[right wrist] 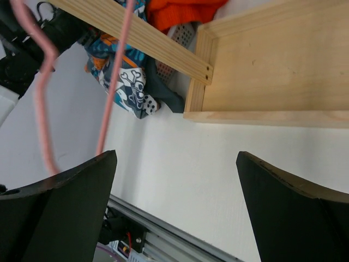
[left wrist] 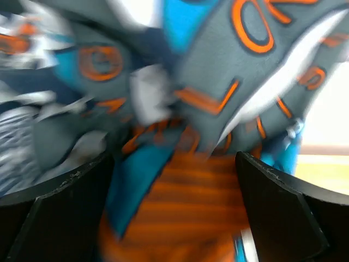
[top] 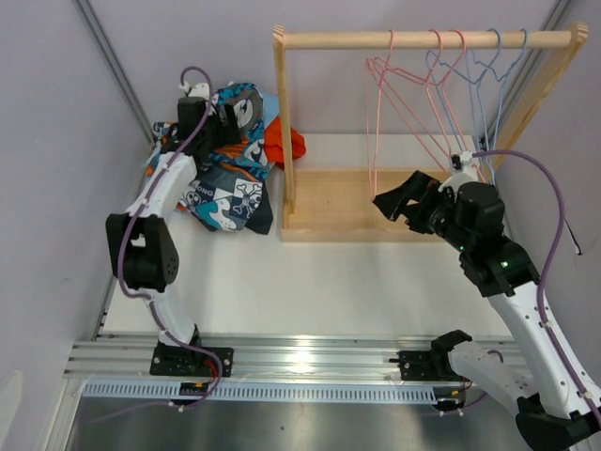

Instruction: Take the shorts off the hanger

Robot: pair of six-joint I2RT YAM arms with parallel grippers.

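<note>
The shorts lie in a heap (top: 225, 183) on the table left of the wooden rack, with none on a hanger. The cartoon-print pair (left wrist: 218, 71) is on top, and an orange-red pair (top: 287, 146) lies against the rack post. My left gripper (top: 238, 110) hovers over the heap. In the left wrist view it (left wrist: 174, 158) is open, with blurred print fabric below the wide-apart fingers. My right gripper (top: 398, 199) is open and empty over the rack's base; in its wrist view (right wrist: 175, 154) only white table shows between the fingers. A bare pink hanger (right wrist: 46, 109) hangs close by.
The wooden rack (top: 423, 40) carries pink hangers (top: 394, 103) and blue hangers (top: 481, 80), all bare. Its wooden base tray (right wrist: 272, 65) sits on the white table. A rail (top: 300, 357) runs along the near edge, and grey walls stand on both sides.
</note>
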